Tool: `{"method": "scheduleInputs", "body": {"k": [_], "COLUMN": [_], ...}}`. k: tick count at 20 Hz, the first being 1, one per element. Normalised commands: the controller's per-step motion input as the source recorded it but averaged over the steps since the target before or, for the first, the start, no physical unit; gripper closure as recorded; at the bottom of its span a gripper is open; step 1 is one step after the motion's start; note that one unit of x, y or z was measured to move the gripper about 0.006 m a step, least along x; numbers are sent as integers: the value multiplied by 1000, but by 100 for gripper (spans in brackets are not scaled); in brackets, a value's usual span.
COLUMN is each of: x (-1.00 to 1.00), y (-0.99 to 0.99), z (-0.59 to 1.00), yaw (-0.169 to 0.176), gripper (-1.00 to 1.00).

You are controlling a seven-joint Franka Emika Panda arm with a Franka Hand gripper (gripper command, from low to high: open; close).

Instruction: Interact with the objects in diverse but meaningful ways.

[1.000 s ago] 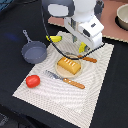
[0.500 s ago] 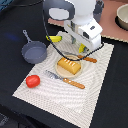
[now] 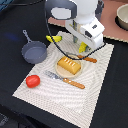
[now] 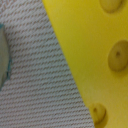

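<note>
The pincer [image 3: 83,47] hangs low over the far side of the striped mat [image 3: 65,97], and a yellow cheese wedge [image 3: 83,48] shows between its fingers; the right part of the wrist view is filled by that cheese wedge's yellow face with its round dimples [image 4: 95,55] pressed very close to the lens, so I judge the pincer is open around the wedge, and the fingertips themselves show below the arm's white body. Just beneath it lies the orange-handled knife [image 3: 88,59], touching the far edge of the round tan plate [image 3: 61,73], on which the golden-brown bread loaf [image 3: 69,65] sits. On the near side of the plate rests the fork [image 3: 67,80], its orange handle pointing toward the exterior view's right. Further out, the banana [image 3: 54,38] lies at the mat's far edge, partly behind a cable, and the red tomato [image 3: 33,80] sits alone at the mat's corner on the exterior view's left. A small grey frying pan [image 3: 33,51] stands off the mat on the dark worktop [image 3: 20,20]. As the task is open-ended, the cheese seems the item within reach; the tomato, banana and loaf look free for further handling. No brand, label or writing is legible anywhere.
</note>
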Motion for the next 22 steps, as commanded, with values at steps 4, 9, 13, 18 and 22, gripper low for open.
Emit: {"method": "scheduleInputs", "body": {"k": [4,9,13,18,22], "x": [231,222,227,-5,-135], "y": [280,264,241,37,-114], "z": [-86,-101,-3,732,999], "yaw": [30,30,32,39,39], "gripper": [100,100,100,100,100]}}
